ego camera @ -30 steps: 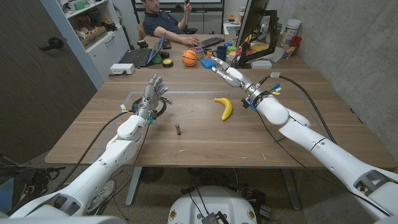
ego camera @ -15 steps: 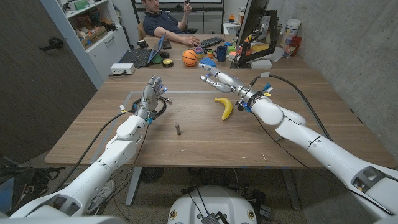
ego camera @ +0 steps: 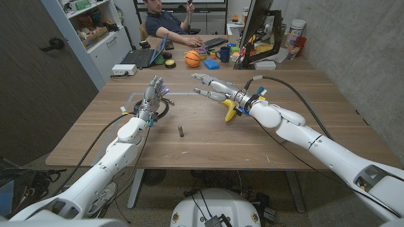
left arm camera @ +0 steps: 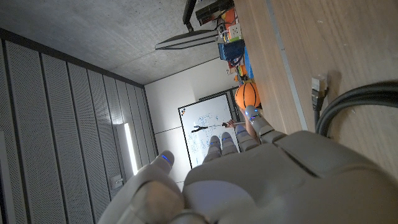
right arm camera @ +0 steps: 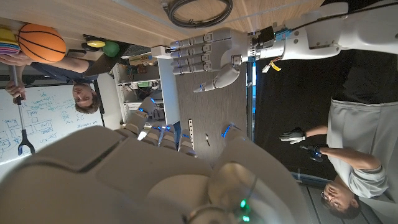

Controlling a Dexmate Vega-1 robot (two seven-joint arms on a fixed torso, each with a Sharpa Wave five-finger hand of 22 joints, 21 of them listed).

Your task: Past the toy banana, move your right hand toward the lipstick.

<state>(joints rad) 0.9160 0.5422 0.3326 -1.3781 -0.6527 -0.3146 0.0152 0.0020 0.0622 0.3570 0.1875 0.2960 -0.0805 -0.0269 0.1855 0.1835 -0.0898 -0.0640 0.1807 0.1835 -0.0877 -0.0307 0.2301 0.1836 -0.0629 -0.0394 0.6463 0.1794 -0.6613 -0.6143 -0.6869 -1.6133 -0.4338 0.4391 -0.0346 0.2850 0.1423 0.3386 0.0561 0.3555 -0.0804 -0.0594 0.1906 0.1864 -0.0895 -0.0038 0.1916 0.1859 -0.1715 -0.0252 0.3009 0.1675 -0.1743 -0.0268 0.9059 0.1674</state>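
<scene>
Now the small dark cylinder-shaped lipstick [ego camera: 181, 132] lies on the brown wooden worktop [ego camera: 208, 142], in front of the left hand and well apart from the right hand. It has not moved in the last second. The yellow toy banana [ego camera: 230, 112] also keeps its place near the middle of the worktop, but the right wrist now covers its upper end.

What has changed is the right hand [ego camera: 211, 87]. One second ago it was on the far right side of the banana; half a second ago it was just above it; now it is past the banana, on the side toward the lipstick, with the fingers spread apart and holding nothing. It seems to hover over the worktop, not to touch it.

The left hand [ego camera: 155, 94] stands as before, fingers forward and apart, empty, beside a coil of black cable [ego camera: 160, 108].

I judge that the passing of the banana is done, and the remaining part is the reach toward the lipstick, nearer to the robot and to its left.
</scene>
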